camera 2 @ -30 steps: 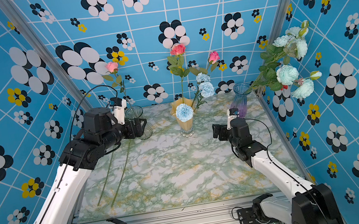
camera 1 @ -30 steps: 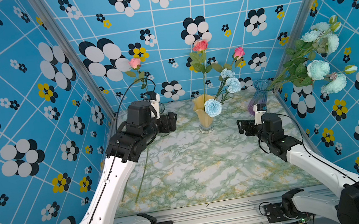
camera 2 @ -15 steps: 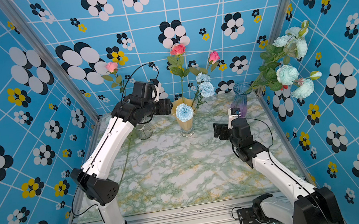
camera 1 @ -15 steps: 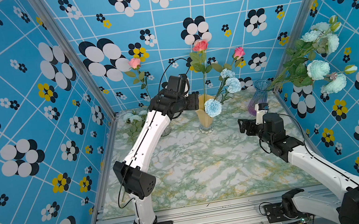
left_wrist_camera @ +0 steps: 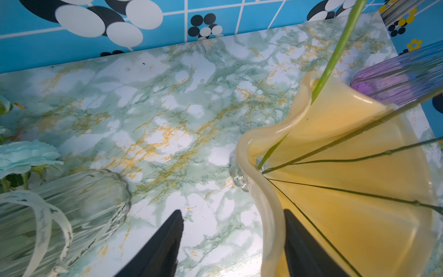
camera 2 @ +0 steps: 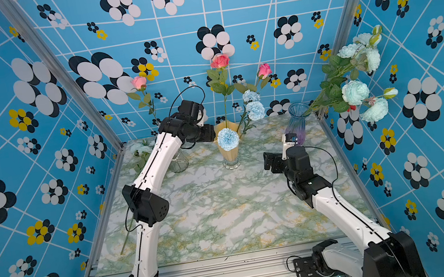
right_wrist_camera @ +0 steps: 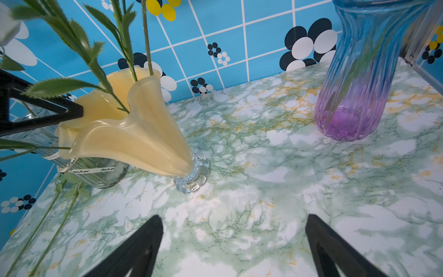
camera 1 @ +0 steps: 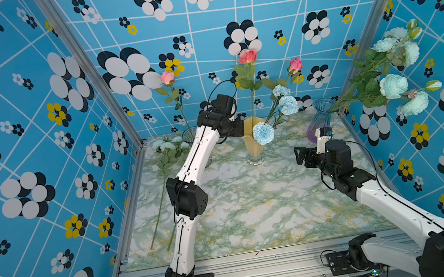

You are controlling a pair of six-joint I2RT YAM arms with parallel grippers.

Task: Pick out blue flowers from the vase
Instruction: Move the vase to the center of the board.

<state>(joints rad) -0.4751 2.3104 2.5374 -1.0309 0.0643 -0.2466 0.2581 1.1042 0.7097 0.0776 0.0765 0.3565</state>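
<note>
Bench: three vases along its back edge.
Left vase: back left; one rose in it.
Middle vase: back centre; two roses and carnations in it.
Right vase: back right corner; peony spray leaning out rightward.
Loose spray: lying along the bench's left edge, blooms beside the left vase.
Left gripper: at the middle vase's rim, from the left.
Right gripper: over the bench, before the right vase.

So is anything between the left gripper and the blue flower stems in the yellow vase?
Yes. The rim of the yellow vase sits between the open jaws of the left gripper: one finger outside the vase, the other inside, beside the thin blue flower stems.
</note>
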